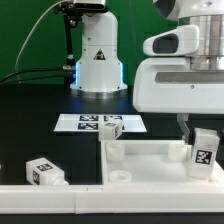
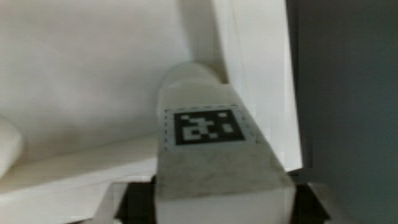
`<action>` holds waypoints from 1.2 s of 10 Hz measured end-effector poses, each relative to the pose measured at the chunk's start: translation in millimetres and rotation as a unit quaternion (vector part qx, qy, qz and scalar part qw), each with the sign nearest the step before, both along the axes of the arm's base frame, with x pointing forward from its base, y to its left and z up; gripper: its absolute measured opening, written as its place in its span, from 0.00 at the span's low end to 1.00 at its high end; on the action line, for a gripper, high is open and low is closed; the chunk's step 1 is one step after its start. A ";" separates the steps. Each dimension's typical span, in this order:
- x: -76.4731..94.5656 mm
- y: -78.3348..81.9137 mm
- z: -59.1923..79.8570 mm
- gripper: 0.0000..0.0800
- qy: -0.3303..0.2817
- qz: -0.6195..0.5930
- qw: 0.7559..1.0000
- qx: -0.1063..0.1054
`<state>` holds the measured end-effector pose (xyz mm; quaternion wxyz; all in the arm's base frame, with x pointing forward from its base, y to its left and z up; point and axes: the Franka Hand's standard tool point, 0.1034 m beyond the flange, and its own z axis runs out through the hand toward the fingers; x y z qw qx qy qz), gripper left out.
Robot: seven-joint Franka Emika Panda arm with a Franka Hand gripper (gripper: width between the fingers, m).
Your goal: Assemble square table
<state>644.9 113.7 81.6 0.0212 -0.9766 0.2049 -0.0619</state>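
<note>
The white square tabletop slab (image 1: 150, 153) lies on the black table with its raised rim up. My gripper (image 1: 203, 132) is shut on a white blocky leg (image 1: 205, 152) with a black-and-white tag and holds it upright over the slab's corner at the exterior view's right. In the wrist view the held leg (image 2: 217, 140) fills the middle between my gripper's (image 2: 222, 203) dark fingers (image 2: 134, 203), with the slab (image 2: 98, 80) behind it. A second leg (image 1: 111, 127) lies just in front of the marker board. A third leg (image 1: 45, 172) lies at the exterior view's left.
The marker board (image 1: 80, 122) lies behind the slab. A long white rail (image 1: 60, 201) runs along the front edge. The robot's white base (image 1: 97, 60) stands at the back. Whether the held leg touches the slab cannot be told.
</note>
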 end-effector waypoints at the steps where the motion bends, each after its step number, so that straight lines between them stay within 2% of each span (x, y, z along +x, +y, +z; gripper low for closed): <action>1: -0.9 -2.0 -0.7 0.36 0.004 -0.064 0.998 0.008; 3: -3.1 -3.3 -2.6 0.36 0.012 -0.205 0.978 0.030; 6: -3.6 -7.2 -4.2 0.36 0.026 -0.422 0.902 0.086; 7: -4.2 -5.3 -4.3 0.36 0.030 -0.473 0.876 0.091; 9: -4.9 -4.8 -4.7 0.36 0.031 -0.467 0.879 0.090; 10: -5.1 -3.8 -4.7 0.59 0.031 -0.463 0.881 0.090; 11: -6.7 -1.1 -4.6 0.75 0.026 -0.368 0.927 0.068; 12: -6.7 1.7 -4.5 0.75 0.020 -0.263 0.963 0.046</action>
